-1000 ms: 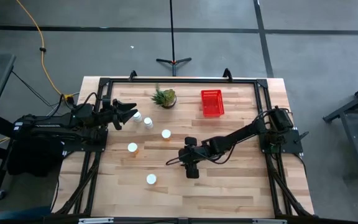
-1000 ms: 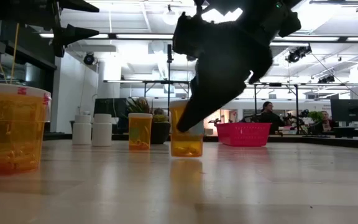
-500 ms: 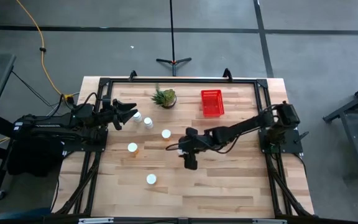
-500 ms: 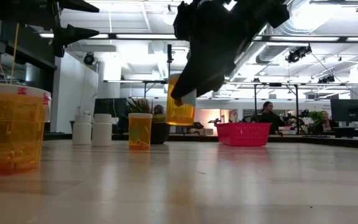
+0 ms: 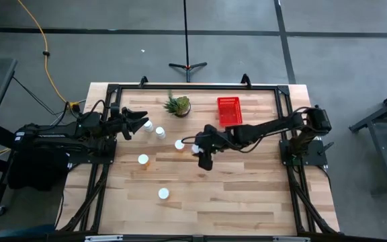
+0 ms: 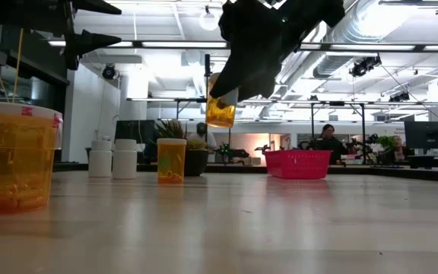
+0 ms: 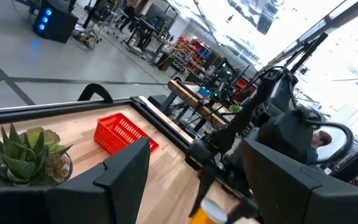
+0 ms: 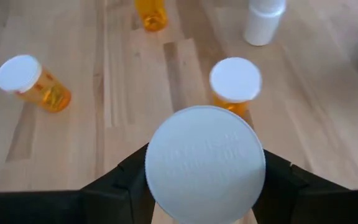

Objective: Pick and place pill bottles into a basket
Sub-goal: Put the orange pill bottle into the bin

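My right gripper (image 5: pixel 199 150) hangs over the middle of the table, shut on one pill bottle (image 6: pixel 220 107) with an orange body and a white cap (image 8: pixel 205 163). Other pill bottles stand upright on the table: two at the far left (image 5: pixel 148 125) (image 5: pixel 160 132), one (image 5: pixel 179 144) beside my right gripper, one (image 5: pixel 143 159) left of centre and one (image 5: pixel 163 193) toward the near edge. The red basket (image 5: pixel 229 111) sits on the table at the far right of centre. My left gripper (image 5: pixel 140 121) waits open above the table's far left. My right gripper pinches the bottle's body around its middle, below the cap, between its two fingers (image 8: pixel 126 177), one on each side. The fingers slant down from the table's right side. The bottle hangs between them, slightly tilted and clear of the table.
A small green potted plant (image 5: pixel 178 105) stands left of the basket. A black frame (image 5: pixel 193 86) runs around the table's edges. In the low view, people sit in the room beyond the table (image 6: pixel 327 141).
My right gripper has risen and gone toward the table's far edge with the bottle. The bottle, which stood on the table a second ago, now hangs well clear of it and has tipped a little.
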Action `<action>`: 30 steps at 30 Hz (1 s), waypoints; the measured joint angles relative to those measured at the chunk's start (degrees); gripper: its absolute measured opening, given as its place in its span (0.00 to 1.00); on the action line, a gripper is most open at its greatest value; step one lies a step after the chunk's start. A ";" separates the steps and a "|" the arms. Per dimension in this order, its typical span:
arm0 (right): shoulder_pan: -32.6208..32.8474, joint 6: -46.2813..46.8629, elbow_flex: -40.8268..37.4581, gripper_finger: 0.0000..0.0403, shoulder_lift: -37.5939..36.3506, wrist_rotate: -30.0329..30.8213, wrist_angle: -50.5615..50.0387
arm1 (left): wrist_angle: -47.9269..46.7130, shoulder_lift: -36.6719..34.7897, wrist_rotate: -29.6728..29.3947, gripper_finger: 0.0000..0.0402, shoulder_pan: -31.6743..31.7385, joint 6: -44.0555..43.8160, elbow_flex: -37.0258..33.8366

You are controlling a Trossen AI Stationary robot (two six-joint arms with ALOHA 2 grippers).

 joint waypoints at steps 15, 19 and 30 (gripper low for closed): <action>-5.34 0.65 0.00 0.48 -5.96 2.52 -5.87 | 0.04 0.01 0.13 0.72 0.00 -0.20 0.00; -6.91 0.68 0.00 0.48 -7.51 4.24 -8.66 | 0.04 0.01 0.15 0.72 0.00 -0.20 0.00; -11.79 0.64 0.00 0.48 -8.60 2.19 -10.78 | 0.07 -0.01 0.19 0.72 0.02 -0.26 0.02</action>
